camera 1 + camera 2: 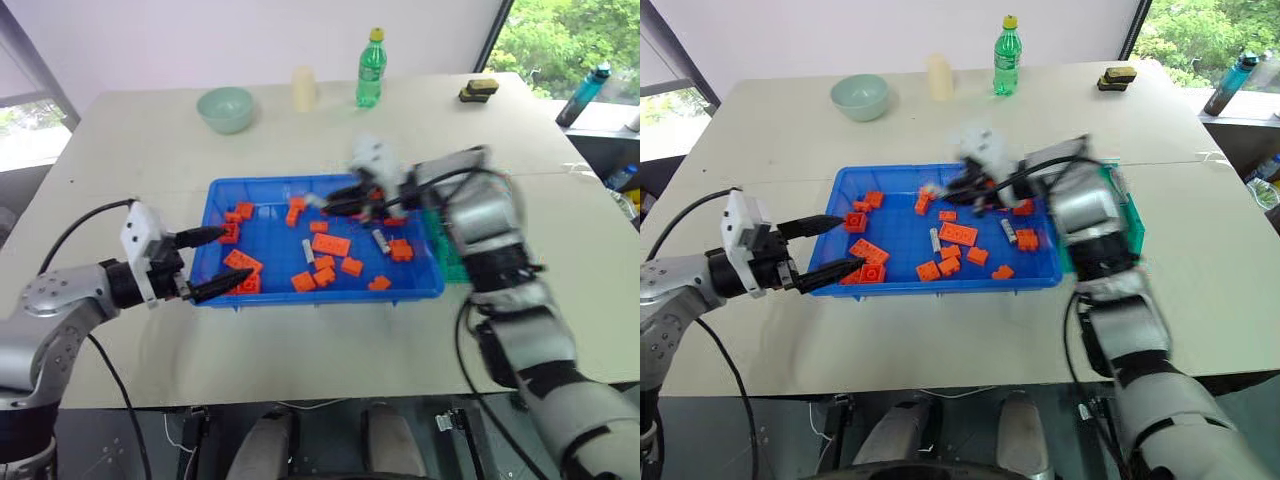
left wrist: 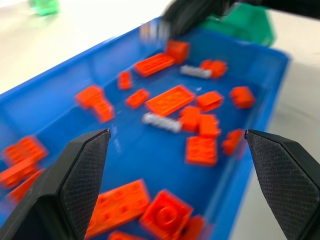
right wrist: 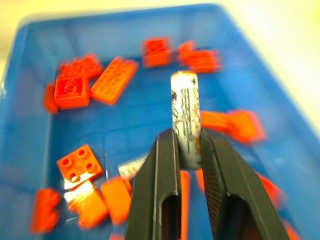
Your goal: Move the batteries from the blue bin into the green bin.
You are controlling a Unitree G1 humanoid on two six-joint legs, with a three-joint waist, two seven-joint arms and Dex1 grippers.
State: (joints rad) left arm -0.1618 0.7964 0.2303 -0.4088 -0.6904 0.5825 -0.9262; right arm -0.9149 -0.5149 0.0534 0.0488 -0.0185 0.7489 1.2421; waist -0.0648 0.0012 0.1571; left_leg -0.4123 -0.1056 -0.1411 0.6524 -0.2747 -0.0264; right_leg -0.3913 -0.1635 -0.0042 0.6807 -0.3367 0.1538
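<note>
Right gripper (image 3: 190,150): fingers clamped on one battery (image 3: 185,117), a silver-grey cylinder with dark print, held above the blue bin (image 1: 214,215) at frame centre. Two more batteries (image 1: 308,251) lie among orange bricks (image 1: 331,244). Green bin (image 1: 1132,225) touches its right side. Left gripper (image 1: 217,262): fingers apart at left rim.

Both arms are clad in silver-grey shells joined by black segments. A white, boxy housing is mounted at each wrist. Black cables are looped from the forearms to the wrists. The left gripper (image 1: 208,263) and the right gripper (image 3: 189,150) are each fitted with two tapered black fingers with finely textured pads (image 2: 90,165).
</note>
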